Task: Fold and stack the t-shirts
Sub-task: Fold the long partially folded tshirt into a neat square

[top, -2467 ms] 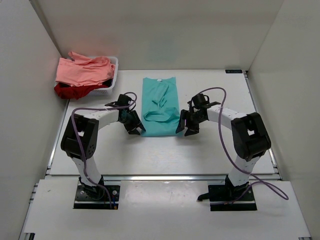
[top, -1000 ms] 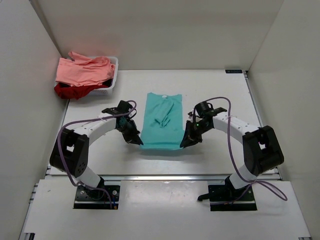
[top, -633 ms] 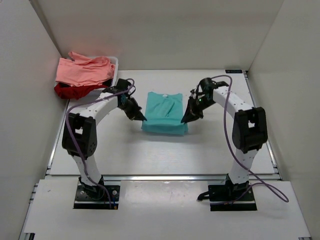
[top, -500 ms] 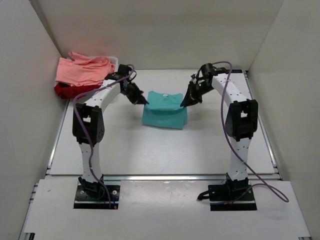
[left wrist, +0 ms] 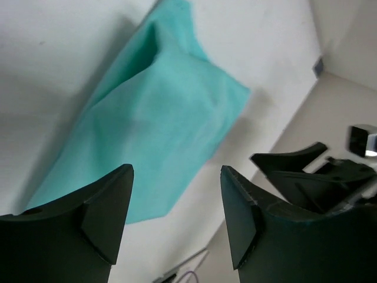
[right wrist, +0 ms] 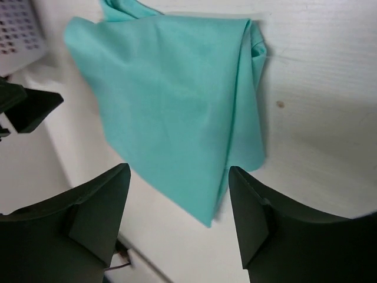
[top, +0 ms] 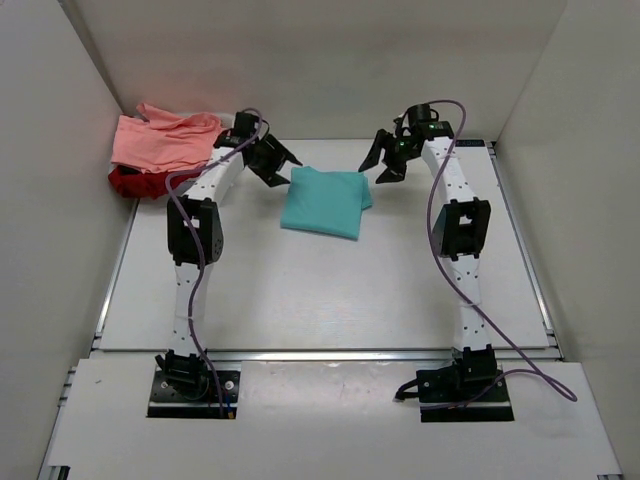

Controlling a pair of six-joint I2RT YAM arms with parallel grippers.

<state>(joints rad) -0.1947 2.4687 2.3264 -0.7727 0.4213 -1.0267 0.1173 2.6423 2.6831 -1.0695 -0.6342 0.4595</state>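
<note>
The white table [top: 320, 300] fills the floor of a white-walled booth. 2 arms rise from its near edge: the left arm [top: 190, 240] and the right arm [top: 452, 230] both stretch far out toward the back wall, leaning in toward each other at the top.

Between their tips lies the teal shirt [top: 322, 202], folded into a compact, roughly square packet, flat on the table near the far middle and turned slightly askew. From the wrist cameras its surface looks mostly smooth, with doubled layers showing along 1 edge [right wrist: 171, 106] and a soft ridge near a corner [left wrist: 159, 112].

At the far left corner the pink shirt [top: 160, 140] sits crumpled in a heap, with the dark red shirt [top: 135, 183] bunched under it. A corner of the white basket [right wrist: 20, 29] shows in the right wrist view.

The left claw [top: 290, 170] hangs just beside the teal shirt's far left corner, fingers spread wide and holding nothing [left wrist: 177, 177]. The right claw [top: 378, 167] hangs just beside the far right corner, likewise released and empty [right wrist: 178, 177].
</note>
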